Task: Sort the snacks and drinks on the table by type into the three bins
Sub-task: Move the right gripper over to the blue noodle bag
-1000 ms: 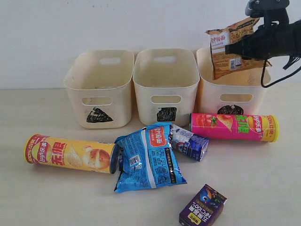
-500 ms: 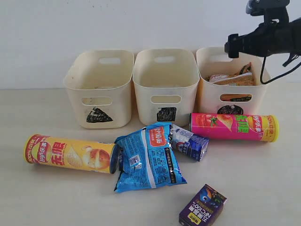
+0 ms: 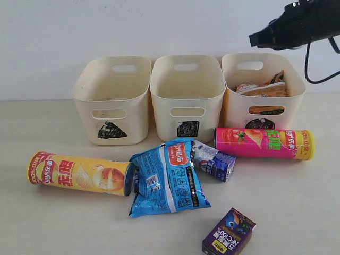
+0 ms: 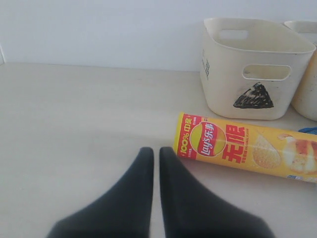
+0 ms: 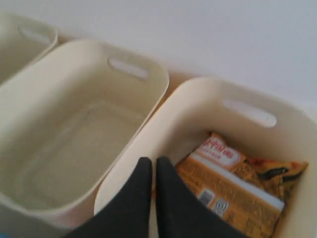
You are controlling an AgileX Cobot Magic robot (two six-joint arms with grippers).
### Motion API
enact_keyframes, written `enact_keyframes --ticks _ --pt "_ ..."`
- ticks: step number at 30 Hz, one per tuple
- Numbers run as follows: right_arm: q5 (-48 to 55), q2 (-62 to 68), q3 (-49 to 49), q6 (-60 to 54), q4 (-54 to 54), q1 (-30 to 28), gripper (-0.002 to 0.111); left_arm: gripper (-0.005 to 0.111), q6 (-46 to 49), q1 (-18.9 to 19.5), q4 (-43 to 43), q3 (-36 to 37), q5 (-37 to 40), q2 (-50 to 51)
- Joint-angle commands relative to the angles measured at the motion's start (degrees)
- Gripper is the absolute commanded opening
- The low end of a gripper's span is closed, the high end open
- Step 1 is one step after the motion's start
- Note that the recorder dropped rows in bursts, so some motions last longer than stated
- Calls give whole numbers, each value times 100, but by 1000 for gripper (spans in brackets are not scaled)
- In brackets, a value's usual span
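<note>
Nearest, at 5 o'clock on the surface (image 3: 297, 202), lies the dark purple carton (image 3: 229, 232), flat and on its own. It looks small, stiff and light, so a pinch across its narrow sides should do.

Toward 7 o'clock lies the blue packet (image 3: 167, 178), which looks crinkly, soft and slippery. It is best taken by a sealed edge, gently, since the noodles inside would likely crack. Its 9 o'clock edge touches the yellow tube (image 3: 79, 173), which lies on its side at 8 o'clock. That tube looks rigid and light but liable to roll, so grip it across mid-barrel.

The left gripper (image 4: 155, 153) hangs well above the surface, short of the tube, jaws all but closed with nothing between them.

At centre the white-and-blue carton (image 3: 214, 160) is tucked against the packet's far corner. Just beyond, at 3 o'clock, the pink-and-green tube (image 3: 264, 143) lies touching the front of the circle bin (image 3: 234, 114).

The bins stand along the far edge. The triangle bin (image 3: 90, 125) at 11 o'clock and the square bin (image 3: 162, 117) at 12 hold nothing that shows. The circle bin at 1 o'clock holds the orange-brown packet (image 3: 263, 89).

Above and beyond it is the right gripper (image 3: 253, 41), jaws pressed together and empty.

What has changed: a second ago those jaws held the orange-brown packet dangling over the circle bin. Half a second ago it was already inside. Since then the gripper has drawn higher and off slightly to the left. Nothing on the surface has shifted.
</note>
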Motion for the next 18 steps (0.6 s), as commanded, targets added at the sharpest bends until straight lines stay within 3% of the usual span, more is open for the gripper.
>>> enact_keyframes --ticks 1,5,14,18 --pt "963 -230 -22 1423 -2024 1 0 4 -30 -18 -14 -14 -44 -21" --pt "1832 -335 -22 2194 -2871 1 0 4 -30 -18 -14 -14 -44 -21" --pt "3417 -331 -22 2211 -2140 35 0 4 -30 -18 -14 -14 -44 -21" --pt "3952 -331 -22 2322 -2088 366 3 4 -30 -18 -14 -14 -44 -21"
